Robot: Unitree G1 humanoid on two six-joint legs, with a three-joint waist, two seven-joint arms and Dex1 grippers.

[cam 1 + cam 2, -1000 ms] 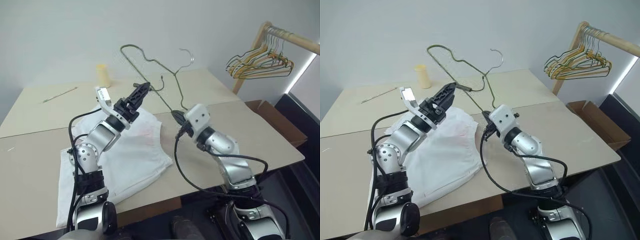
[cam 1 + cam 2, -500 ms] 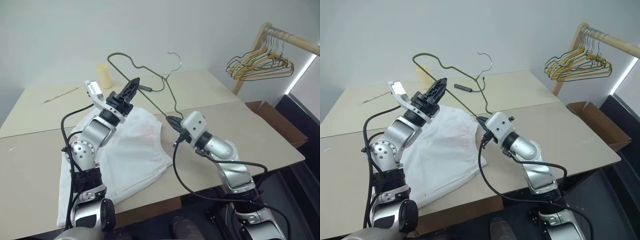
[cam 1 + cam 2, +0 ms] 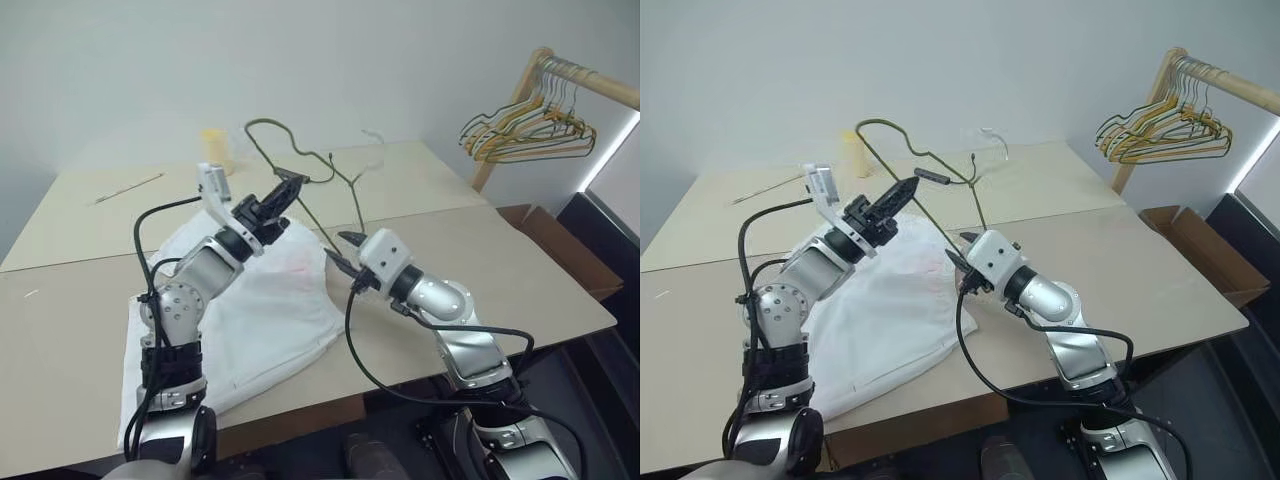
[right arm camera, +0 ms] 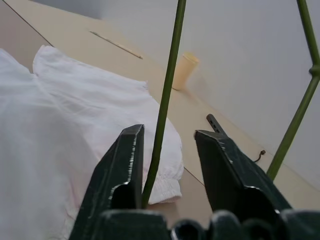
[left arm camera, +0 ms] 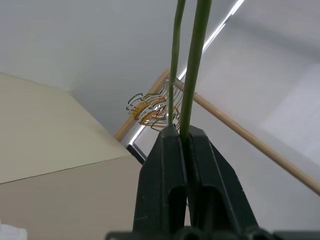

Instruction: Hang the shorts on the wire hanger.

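Beige bench [image 3: 520, 270] carries the shorts [image 3: 260, 310] under both tools. Left tool [image 3: 292, 186] pinches the wire hanger [image 3: 300, 160]; right tool [image 3: 338, 250] stands spread around its wire. No readable writing.

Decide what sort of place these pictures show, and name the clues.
Probably an indoor laundry or clothes-sorting test area: white shorts spread on a plain beige table, and a wooden rail holding a bunch of hangers.

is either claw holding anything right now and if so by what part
The left claw is shut on the wire hanger, pinching its wire. The right claw stands open around another wire stretch.
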